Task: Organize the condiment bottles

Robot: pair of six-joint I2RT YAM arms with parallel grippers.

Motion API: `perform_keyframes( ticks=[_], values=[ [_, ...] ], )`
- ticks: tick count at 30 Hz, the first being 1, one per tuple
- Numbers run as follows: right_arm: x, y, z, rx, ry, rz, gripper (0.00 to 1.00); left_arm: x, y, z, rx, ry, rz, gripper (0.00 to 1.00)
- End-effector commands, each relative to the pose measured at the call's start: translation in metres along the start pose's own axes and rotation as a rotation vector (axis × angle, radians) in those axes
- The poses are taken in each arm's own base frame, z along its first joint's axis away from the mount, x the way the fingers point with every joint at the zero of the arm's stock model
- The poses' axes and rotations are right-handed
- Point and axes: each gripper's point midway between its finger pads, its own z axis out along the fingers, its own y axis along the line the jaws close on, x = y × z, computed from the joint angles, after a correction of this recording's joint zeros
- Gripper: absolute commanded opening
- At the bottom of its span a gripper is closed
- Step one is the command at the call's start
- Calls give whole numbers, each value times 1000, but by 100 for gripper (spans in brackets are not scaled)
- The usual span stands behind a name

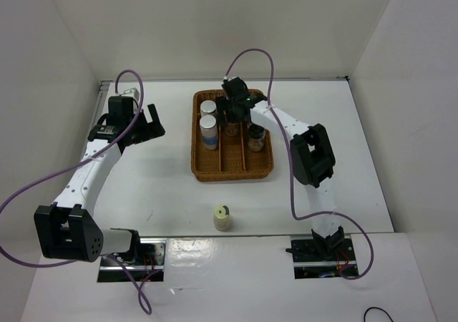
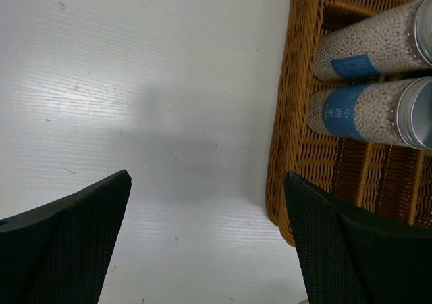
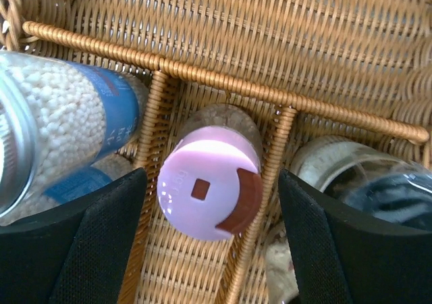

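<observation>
we see a white table between white walls, a basket toward the back and a yellow-capped bottle standing near the front. our left gripper hangs wide open over bare table beside the basket. our right gripper straddles the pink-capped bottle in the middle compartment, fingers apart and clear of it.

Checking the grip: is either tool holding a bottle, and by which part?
Nothing is held: right tool stands open around the pink-capped bottle; left tool open.
</observation>
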Motion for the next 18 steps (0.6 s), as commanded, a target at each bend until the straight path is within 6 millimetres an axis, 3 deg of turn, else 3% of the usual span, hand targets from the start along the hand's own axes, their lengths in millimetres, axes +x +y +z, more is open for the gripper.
perform_keyframes(
  ticks=[1, 3, 4, 10, 12, 15, 16, 18],
  values=[
    [-63, 2, -66, -48, -168, 45, 83, -13, -7, -8, 42, -40, 20, 100],
    [-71, 4, -82, -69, -192, 58, 83, -11, -7, -9, 43, -41, 21, 100],
    [-81, 6, -99, -95, -224, 73, 83, -11, -7, -9, 43, -41, 21, 100],
    [-84, 16, -154, -216, -286, 104, 84, -6, -8, -9, 61, -33, 21, 100],
    [-71, 29, -178, -305, -301, 49, 86, -6, -8, -9, 61, -33, 21, 100],
    [-30, 56, -205, -327, -291, -56, 89, -2, -7, -7, 58, -24, 20, 100],
    [3, 78, -209, -342, -247, -127, 89, -2, -7, -7, 58, -24, 20, 100],
    [31, 85, -228, -321, -226, -168, 90, 1, -4, -6, 45, -19, 20, 100]
  ],
)
